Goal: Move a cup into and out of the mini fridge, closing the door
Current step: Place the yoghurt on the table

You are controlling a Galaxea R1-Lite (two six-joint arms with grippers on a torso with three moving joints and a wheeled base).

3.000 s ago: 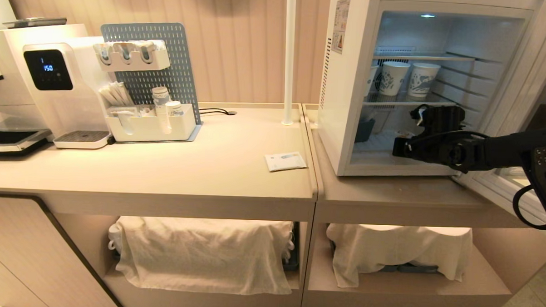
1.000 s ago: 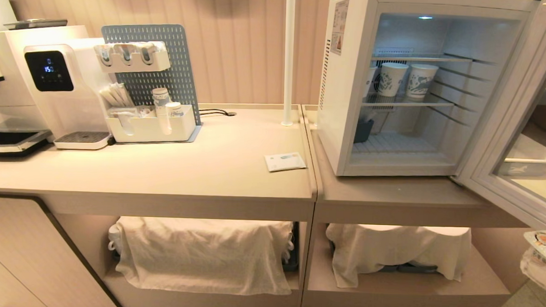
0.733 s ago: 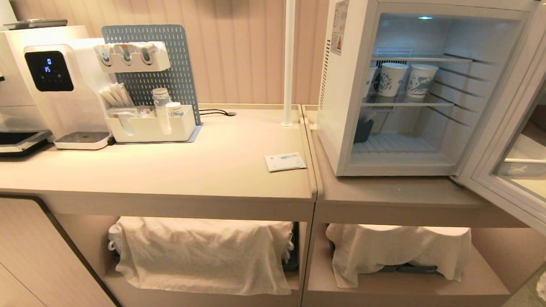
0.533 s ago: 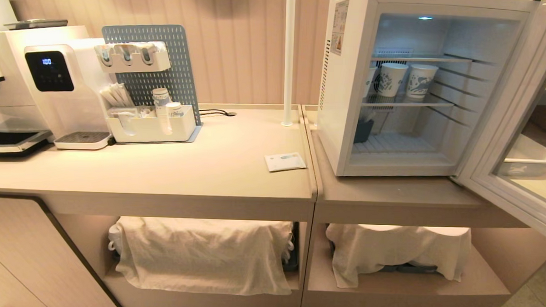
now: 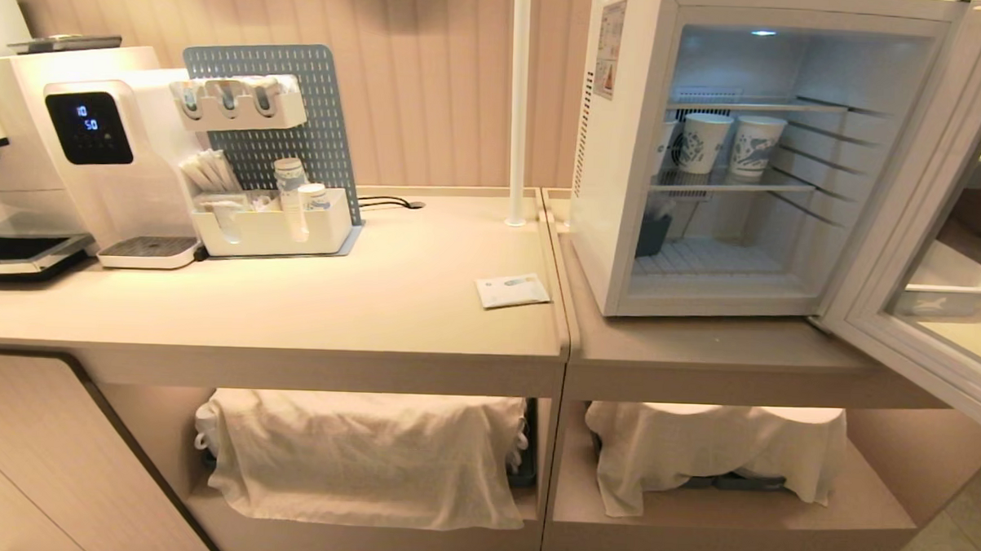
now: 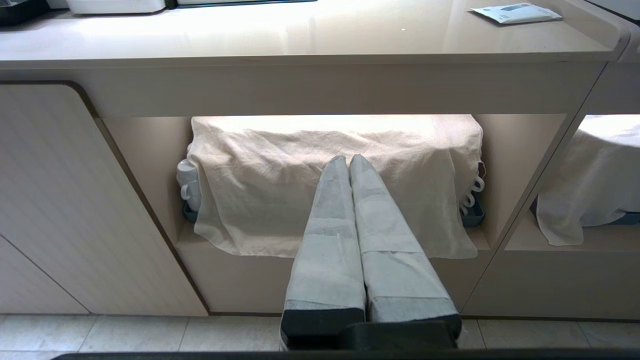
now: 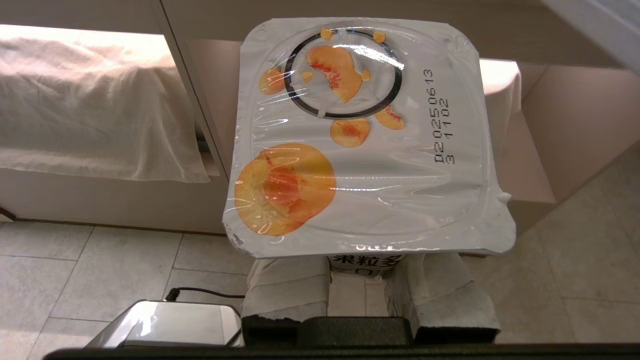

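The cup (image 7: 370, 145) fills the right wrist view: white, with a flat foil lid printed with orange peach pictures. My right gripper (image 7: 365, 270) is shut on its body below the lid, held low before the counter's lower shelves, above the tiled floor. Neither of them shows in the head view. The mini fridge (image 5: 625, 150) stands on the right counter with its inside lit. Its door (image 5: 909, 200) is swung wide open to the right. My left gripper (image 6: 348, 162) is shut on nothing, parked low and pointing at a cloth-covered shelf.
Three blue-printed paper cups (image 5: 732, 143) stand on the fridge's middle wire shelf, with a dark container (image 5: 653, 235) below. On the left counter are a paper packet (image 5: 512, 290), a white organiser (image 5: 268, 219) and a coffee machine (image 5: 79, 147). Cloths (image 5: 362, 454) cover the lower shelves.
My right arm, earlier reaching into the fridge, has pulled out and dropped past the lower right edge of the head view, taking the cup with it. The fridge door stays open.
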